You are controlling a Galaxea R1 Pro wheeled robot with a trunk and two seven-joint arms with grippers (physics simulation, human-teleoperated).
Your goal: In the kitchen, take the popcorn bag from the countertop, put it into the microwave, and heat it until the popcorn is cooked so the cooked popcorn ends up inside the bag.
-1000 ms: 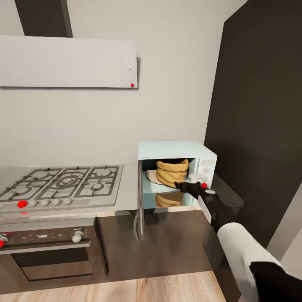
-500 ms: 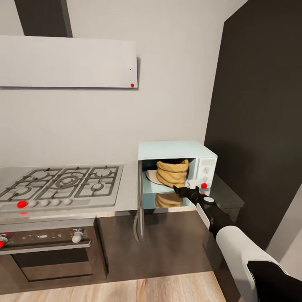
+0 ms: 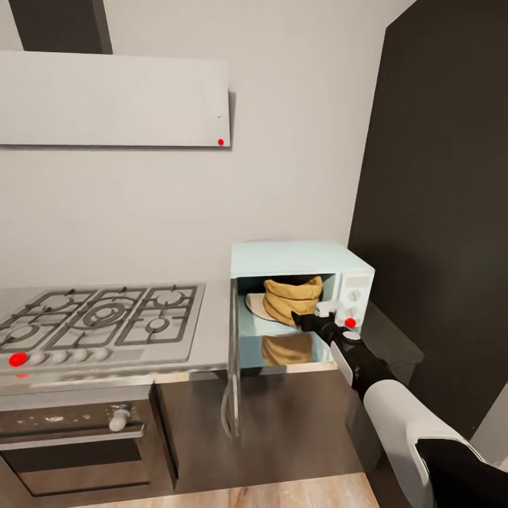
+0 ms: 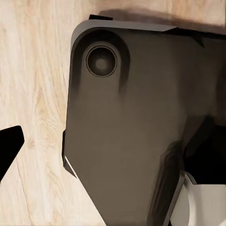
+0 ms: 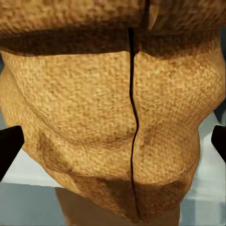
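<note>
My landmark is the microwave (image 3: 300,300), standing on the countertop (image 3: 212,331) with its door (image 3: 232,356) swung wide open toward the hob side. The popcorn bag (image 3: 293,298) sits upright inside the cavity on a pale round plate (image 3: 255,305); its reflection shows on the glossy cavity floor below it. I see my right gripper (image 3: 299,321) at the mouth of the microwave, just in front of the bag's lower right side and beside the white knobs (image 3: 353,296) and red indicator light (image 3: 350,323) of the control panel. In the right wrist view the bag (image 5: 113,117) is very close, tan weave with a dark vertical seam, and my two fingertips (image 5: 8,146) stand spread wide on either side of it, not touching it: jaws parted, holding nothing. In the left wrist view I see a dark part of the robot's base (image 4: 127,136) over the pale wood floor (image 4: 33,94), with one black fingertip (image 4: 9,143) at the edge; I cannot tell how the left jaws stand. Left of the microwave lies the steel gas hob (image 3: 99,321), with a dark oven (image 3: 77,441) under it.
</note>
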